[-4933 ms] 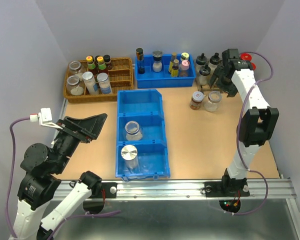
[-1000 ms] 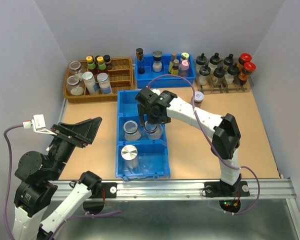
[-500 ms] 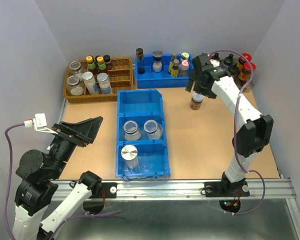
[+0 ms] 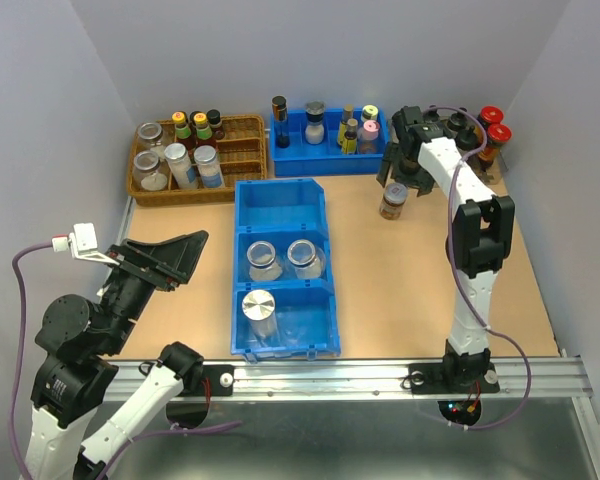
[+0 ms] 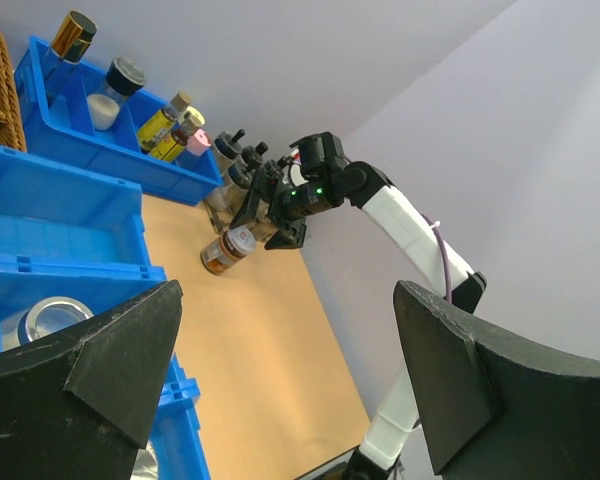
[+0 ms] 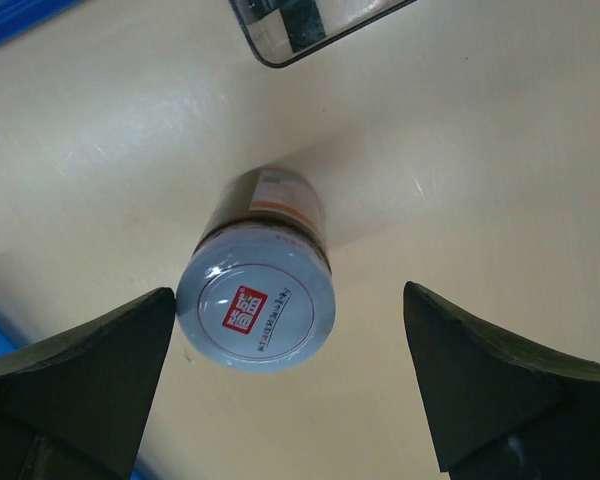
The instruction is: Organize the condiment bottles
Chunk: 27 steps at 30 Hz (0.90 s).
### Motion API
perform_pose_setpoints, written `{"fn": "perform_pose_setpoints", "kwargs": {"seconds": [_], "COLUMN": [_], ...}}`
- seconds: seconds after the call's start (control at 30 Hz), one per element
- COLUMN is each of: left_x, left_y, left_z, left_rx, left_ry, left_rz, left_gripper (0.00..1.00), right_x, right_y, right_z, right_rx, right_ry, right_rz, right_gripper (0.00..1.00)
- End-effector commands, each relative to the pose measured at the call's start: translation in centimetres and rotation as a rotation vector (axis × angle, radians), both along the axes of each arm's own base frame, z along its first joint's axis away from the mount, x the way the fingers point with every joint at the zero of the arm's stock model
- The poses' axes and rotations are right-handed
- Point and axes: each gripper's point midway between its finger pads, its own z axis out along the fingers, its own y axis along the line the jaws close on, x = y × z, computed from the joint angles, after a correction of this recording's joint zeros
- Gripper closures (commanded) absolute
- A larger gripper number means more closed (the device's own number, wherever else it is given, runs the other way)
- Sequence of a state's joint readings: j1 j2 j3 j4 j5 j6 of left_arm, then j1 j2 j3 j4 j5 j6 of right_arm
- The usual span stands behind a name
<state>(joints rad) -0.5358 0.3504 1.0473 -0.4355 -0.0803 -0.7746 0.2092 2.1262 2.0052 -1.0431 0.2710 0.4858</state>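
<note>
Condiment jar [image 6: 257, 300], just one, stands under the right end effector [image 6: 288, 290], spread open.

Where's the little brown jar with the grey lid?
In the top view, the jar stands alone on the table, right of the big blue bin, directly under the right hand.

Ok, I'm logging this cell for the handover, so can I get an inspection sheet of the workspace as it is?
Surface: tan table, no spills seen.
Job's things: grey-lidded jar upright, alone on the table; two clear jars in the middle compartment of the blue bin, silver-lidded jar in the near one.
Clutter: wicker basket, blue tray and clear rack of bottles along the back.
Grippers: right gripper open, above the grey-lidded jar; left gripper open, holding nothing.
Cables: a purple cable loops off each arm.
Surroundings: plain walls; nothing else seen.
</note>
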Motion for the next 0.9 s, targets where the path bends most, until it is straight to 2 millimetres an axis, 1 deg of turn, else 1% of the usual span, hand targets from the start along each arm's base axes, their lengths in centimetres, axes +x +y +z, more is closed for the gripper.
{"fn": "perform_pose_setpoints", "kwargs": {"seconds": [0.0, 0.07, 0.1, 0.2, 0.3, 0.43, 0.53, 0.67, 0.8, 0.87], "left_x": [-0.1, -0.1, 0.0, 0.1, 0.2, 0.4, 0.4, 0.2, 0.0, 0.0], "left_y": [0.1, 0.2, 0.1, 0.1, -0.1, -0.4, -0.5, -0.3, -0.1, 0.0], "left_z": [1.0, 1.0, 1.0, 0.9, 1.0, 1.1, 1.1, 1.0, 0.9, 0.9], "left_rx": [-0.007, -0.007, -0.004, 0.000, 0.001, 0.001, 0.000, -0.001, -0.002, -0.003], "left_ry": [-0.036, -0.039, -0.037, -0.036, -0.043, -0.046, -0.049, -0.047, -0.048, -0.048], "left_rz": [0.003, 0.004, 0.004, 0.006, 0.002, -0.010, -0.015, -0.007, -0.003, -0.003], "left_gripper": [0.02, 0.02, 0.02, 0.02, 0.02, 0.02, 0.02, 0.02, 0.02, 0.02], "right_x": [1.4, 0.8, 0.6, -0.1, -0.3, -0.4, -0.7, -1.7, -1.8, -1.8], "right_y": [-0.2, 0.1, 0.3, 0.7, 0.9, 0.9, 0.6, 0.5, 0.4, 0.3], "right_z": [1.0, -0.2, -0.5, -1.0, -1.2, -2.1, -2.9, -4.4, -5.3, -5.3], "right_rx": [0.022, 0.029, 0.045, 0.071, 0.081, 0.068, 0.057, 0.056, 0.049, 0.041], "right_ry": [-0.038, -0.001, 0.009, 0.028, 0.032, 0.056, 0.075, 0.119, 0.133, 0.131], "right_rz": [0.021, 0.032, 0.036, 0.047, 0.064, 0.076, 0.067, 0.063, 0.064, 0.069], "right_gripper": [0.00, 0.00, 0.00, 0.00, 0.00, 0.01, 0.04, 0.21, 0.28, 0.36]}}
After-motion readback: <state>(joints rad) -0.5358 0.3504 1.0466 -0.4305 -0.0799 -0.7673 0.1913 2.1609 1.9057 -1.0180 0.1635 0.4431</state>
